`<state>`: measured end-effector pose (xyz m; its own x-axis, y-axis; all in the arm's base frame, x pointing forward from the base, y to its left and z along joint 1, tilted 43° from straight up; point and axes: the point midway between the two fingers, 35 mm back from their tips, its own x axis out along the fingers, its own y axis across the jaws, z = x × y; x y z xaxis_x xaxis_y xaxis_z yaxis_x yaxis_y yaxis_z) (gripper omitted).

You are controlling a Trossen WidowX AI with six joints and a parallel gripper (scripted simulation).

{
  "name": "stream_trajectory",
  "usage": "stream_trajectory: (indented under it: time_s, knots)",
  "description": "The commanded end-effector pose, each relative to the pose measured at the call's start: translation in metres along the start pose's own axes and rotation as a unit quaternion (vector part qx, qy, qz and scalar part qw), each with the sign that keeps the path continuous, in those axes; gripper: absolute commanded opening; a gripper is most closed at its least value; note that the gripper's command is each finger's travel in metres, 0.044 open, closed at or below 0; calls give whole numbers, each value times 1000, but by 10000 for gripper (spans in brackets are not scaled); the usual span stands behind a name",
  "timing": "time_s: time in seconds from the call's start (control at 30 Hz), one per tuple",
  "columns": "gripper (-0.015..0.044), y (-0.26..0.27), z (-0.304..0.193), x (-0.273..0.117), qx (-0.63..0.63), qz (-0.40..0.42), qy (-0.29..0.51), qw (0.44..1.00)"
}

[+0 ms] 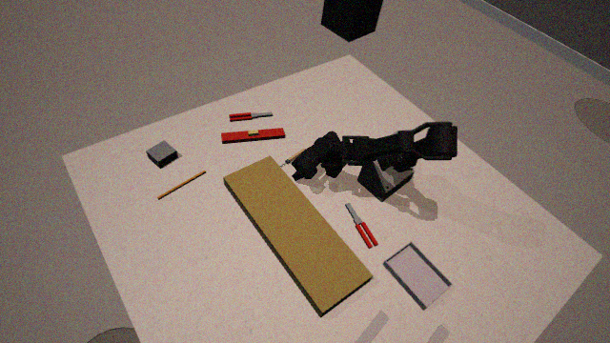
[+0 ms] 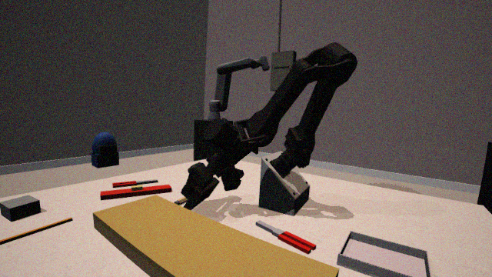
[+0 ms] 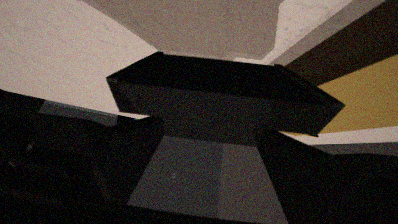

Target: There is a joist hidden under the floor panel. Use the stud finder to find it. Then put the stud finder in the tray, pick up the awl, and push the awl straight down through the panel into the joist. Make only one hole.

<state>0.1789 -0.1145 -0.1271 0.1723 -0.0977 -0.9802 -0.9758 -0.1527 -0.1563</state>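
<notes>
My gripper (image 1: 304,171) (image 2: 200,192) (image 3: 211,122) is not holding the stud finder; the dark shape (image 3: 225,105) across the fingertips in the wrist view is part of the gripper. In the top and exterior views no block shows in the black fingers. The gripper is low over the table, beside the far end of the tan floor panel (image 1: 295,233) (image 2: 207,238) (image 3: 365,95). No hole or mark shows on the panel; the joist is hidden. The awl (image 1: 296,154) (image 2: 181,201) lies by the panel's far corner, partly hidden behind the gripper. The grey-rimmed tray (image 1: 416,278) (image 2: 384,255) is empty.
Red-handled pliers (image 1: 366,234) (image 2: 296,241) lie between panel and tray. A red level (image 1: 267,134) (image 2: 154,190), a second red-handled tool (image 1: 240,116) (image 2: 124,184), the grey stud finder and an orange pencil (image 1: 182,185) (image 2: 36,230) lie beyond the panel.
</notes>
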Motion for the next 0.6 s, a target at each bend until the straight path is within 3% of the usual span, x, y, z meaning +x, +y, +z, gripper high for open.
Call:
stream_trajectory:
  time_s: [0.0, 0.57]
  knots:
    - [0, 0, -1, 0, 2, 1, 19, 1000]
    - [0, 0, 1, 0, 3, 2, 62, 998]
